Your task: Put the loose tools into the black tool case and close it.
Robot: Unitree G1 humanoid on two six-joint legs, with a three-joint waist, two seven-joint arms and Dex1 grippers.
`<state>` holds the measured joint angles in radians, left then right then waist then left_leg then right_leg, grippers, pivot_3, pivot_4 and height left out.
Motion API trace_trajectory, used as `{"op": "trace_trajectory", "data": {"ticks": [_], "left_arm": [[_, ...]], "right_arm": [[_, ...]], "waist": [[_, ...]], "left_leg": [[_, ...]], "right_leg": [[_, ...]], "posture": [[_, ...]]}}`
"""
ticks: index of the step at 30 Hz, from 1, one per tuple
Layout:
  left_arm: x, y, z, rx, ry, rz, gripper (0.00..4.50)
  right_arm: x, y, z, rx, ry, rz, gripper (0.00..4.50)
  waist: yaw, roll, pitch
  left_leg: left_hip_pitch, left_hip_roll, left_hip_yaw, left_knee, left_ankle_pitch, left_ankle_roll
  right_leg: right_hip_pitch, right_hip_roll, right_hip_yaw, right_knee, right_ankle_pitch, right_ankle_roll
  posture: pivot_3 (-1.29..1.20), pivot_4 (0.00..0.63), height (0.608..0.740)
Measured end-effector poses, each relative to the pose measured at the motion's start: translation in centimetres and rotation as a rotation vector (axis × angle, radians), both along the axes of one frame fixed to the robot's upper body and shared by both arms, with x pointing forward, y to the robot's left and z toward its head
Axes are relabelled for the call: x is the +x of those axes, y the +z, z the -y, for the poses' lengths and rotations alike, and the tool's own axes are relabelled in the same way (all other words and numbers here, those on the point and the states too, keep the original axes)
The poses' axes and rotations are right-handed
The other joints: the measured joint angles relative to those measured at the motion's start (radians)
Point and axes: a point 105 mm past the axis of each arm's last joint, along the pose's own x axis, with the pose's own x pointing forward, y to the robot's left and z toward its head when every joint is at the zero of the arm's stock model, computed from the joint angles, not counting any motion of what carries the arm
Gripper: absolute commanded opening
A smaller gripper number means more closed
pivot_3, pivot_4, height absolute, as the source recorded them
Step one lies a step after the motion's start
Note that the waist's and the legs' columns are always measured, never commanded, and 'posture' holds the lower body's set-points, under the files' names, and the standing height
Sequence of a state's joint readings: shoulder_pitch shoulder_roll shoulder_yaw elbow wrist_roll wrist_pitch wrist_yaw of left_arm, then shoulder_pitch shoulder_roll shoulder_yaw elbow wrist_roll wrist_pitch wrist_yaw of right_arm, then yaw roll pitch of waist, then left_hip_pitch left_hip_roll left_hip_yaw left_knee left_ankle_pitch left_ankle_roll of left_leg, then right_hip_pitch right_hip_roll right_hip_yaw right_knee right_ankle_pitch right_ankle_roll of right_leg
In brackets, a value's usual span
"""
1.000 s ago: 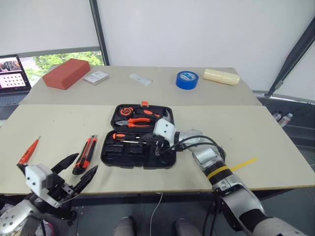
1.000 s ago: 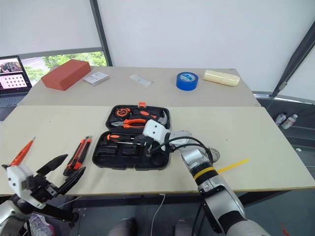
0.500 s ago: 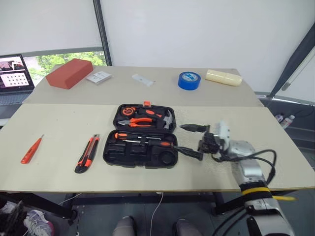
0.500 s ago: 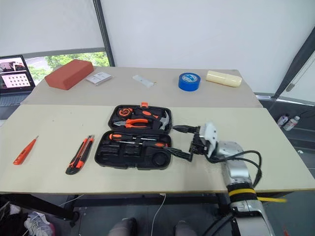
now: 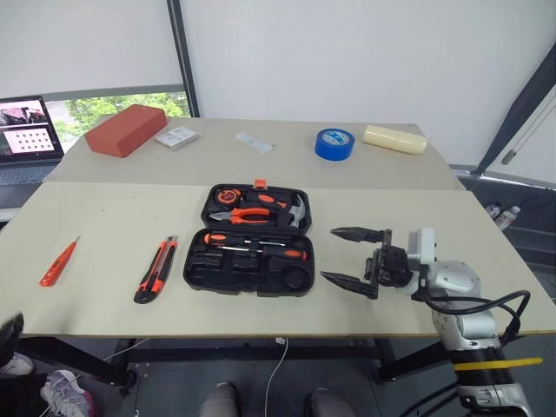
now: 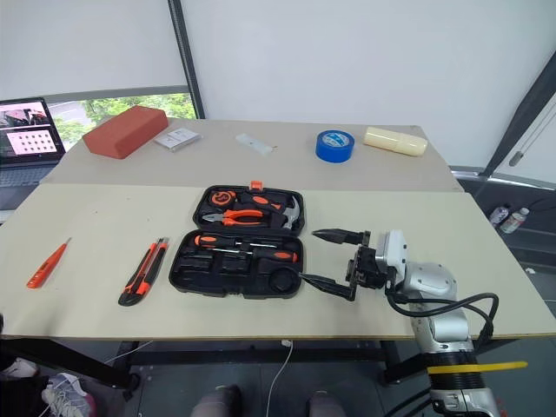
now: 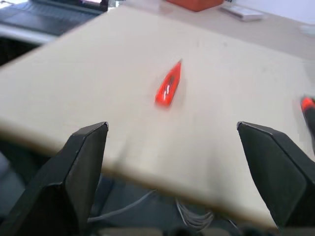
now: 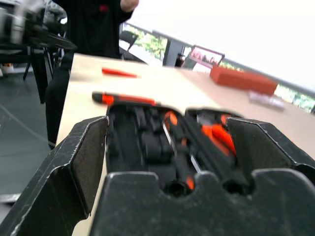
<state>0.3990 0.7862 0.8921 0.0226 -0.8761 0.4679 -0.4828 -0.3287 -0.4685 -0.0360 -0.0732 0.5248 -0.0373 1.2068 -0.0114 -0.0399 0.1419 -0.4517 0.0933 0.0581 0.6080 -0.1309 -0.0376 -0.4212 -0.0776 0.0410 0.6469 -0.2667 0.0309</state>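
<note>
right gripper [image 6: 337,259]: wide, empty, beside open black tool case [image 6: 241,242] | left gripper [image 7: 172,152]: wide | utility knife [image 6: 142,271]: left of case | all-orange screwdriver [image 6: 46,264]: near table [image 6: 452,226] left edge

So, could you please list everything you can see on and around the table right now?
black tool case: 1, black, open, middle of the table, holding orange-and-black tools
utility knife: 1, orange and black, on the table left of the case
small screwdriver: 1, all orange, near the table's left edge
red block: 1, red, far left of the table
blue tape roll: 1, blue, far side, right of middle
cream block: 1, pale yellow, far right
white packet: 1, white, beside the red block
clear strip: 1, whitish, far middle
laptop: 1, screen lit, off the table's far left
person: 1, dark clothes, standing beyond the table's left end
right gripper: open, empty, right of the case
left gripper: open, facing the small screwdriver
</note>
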Motion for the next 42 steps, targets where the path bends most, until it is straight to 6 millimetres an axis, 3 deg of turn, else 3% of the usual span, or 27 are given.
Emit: {"op": "trace_trajectory", "data": {"ticks": [2, 8, 15, 18, 26, 31, 33, 36, 39, 42], "left_arm": [[2.4, 1.0, -0.3, 0.011, -0.021, -0.028, 4.50], [7.6, -0.9, -2.3, -0.034, 0.028, -0.208, 4.50], [10.7, -2.8, -2.8, -0.079, 0.038, -0.287, 4.50], [11.7, -2.7, -2.6, -0.093, 0.017, -0.290, 3.75], [11.8, -3.2, -1.6, -0.122, -0.081, -0.341, 0.60], [11.7, -2.7, -0.9, -0.105, -0.184, -0.309, 0.43], [12.6, -1.3, 1.6, -0.008, -0.396, -0.216, 0.43], [13.3, 2.5, 9.0, 0.252, -0.886, -0.078, 0.43], [12.7, 3.5, 14.1, 0.382, -1.177, -0.071, 0.43], [13.7, 3.3, 19.9, 0.509, -1.419, -0.064, 0.43]], "right_arm": [[-0.4, 0.7, -0.9, 0.007, 0.031, 0.017, 4.45], [-0.5, 0.6, -1.1, 0.002, 0.023, -0.002, 4.45], [-0.5, 0.6, -0.7, -0.006, -0.013, -0.002, 4.45], [-0.6, 0.8, -0.6, -0.012, -0.023, 0.002, 4.50], [-0.9, 1.0, -0.6, -0.020, -0.033, 0.007, 4.50], [-0.8, 0.9, 0.0, -0.050, -0.052, 0.005, 4.50], [-0.8, 0.8, 1.0, -0.076, -0.080, 0.004, 4.50], [-0.6, 1.2, 2.5, -0.109, -0.131, 0.015, 4.50], [-0.5, 0.9, 3.1, -0.119, -0.146, 0.000, 4.50], [-0.3, 0.3, 3.7, -0.121, -0.165, -0.029, 4.50]], "waist": [[-0.001, 0.001, 0.000], [-0.001, -0.002, 0.001], [-0.001, -0.003, 0.001], [0.002, -0.003, 0.002], [0.016, -0.003, 0.002], [0.019, -0.003, 0.002], [0.026, -0.003, 0.002], [0.034, -0.005, 0.003], [0.028, -0.004, 0.003], [0.035, -0.003, 0.004]], "left_leg": [[0.001, 0.000, 0.002, 0.000, 0.000, 0.000], [0.001, 0.000, 0.002, -0.004, 0.000, 0.000], [-0.001, 0.001, 0.002, -0.004, 0.002, -0.002], [-0.001, 0.001, 0.002, -0.004, 0.003, -0.004], [-0.001, 0.001, 0.002, -0.002, 0.003, -0.005], [-0.002, 0.001, 0.002, -0.002, 0.003, -0.005], [-0.005, 0.001, 0.002, -0.002, 0.004, -0.006], [-0.007, 0.003, 0.003, -0.001, 0.006, -0.010], [-0.007, 0.004, 0.003, 0.000, 0.006, -0.009], [-0.007, 0.004, 0.002, 0.002, 0.010, -0.004]], "right_leg": [[0.000, -0.001, 0.000, -0.001, 0.003, -0.004], [-0.001, 0.000, 0.000, 0.000, 0.005, 0.002], [0.000, 0.002, -0.001, 0.001, 0.005, 0.003], [0.000, 0.002, -0.001, 0.002, 0.005, 0.003], [0.000, 0.001, -0.001, 0.002, 0.006, 0.004], [0.000, 0.001, -0.001, 0.002, 0.006, 0.004], [0.000, 0.000, -0.002, 0.001, 0.006, 0.003], [0.000, 0.000, -0.004, 0.000, 0.006, 0.000], [0.000, 0.001, -0.004, 0.001, 0.006, -0.001], [0.001, 0.002, -0.004, 0.002, 0.008, 0.003]], "posture": [[0.00, 0.150, 0.740], [0.00, 0.150, 0.740], [0.00, 0.150, 0.740], [0.00, 0.150, 0.740], [0.00, 0.150, 0.740], [0.00, 0.150, 0.740], [0.00, 0.150, 0.740], [0.00, 0.150, 0.740], [0.00, 0.150, 0.740], [0.00, 0.150, 0.740]]}}
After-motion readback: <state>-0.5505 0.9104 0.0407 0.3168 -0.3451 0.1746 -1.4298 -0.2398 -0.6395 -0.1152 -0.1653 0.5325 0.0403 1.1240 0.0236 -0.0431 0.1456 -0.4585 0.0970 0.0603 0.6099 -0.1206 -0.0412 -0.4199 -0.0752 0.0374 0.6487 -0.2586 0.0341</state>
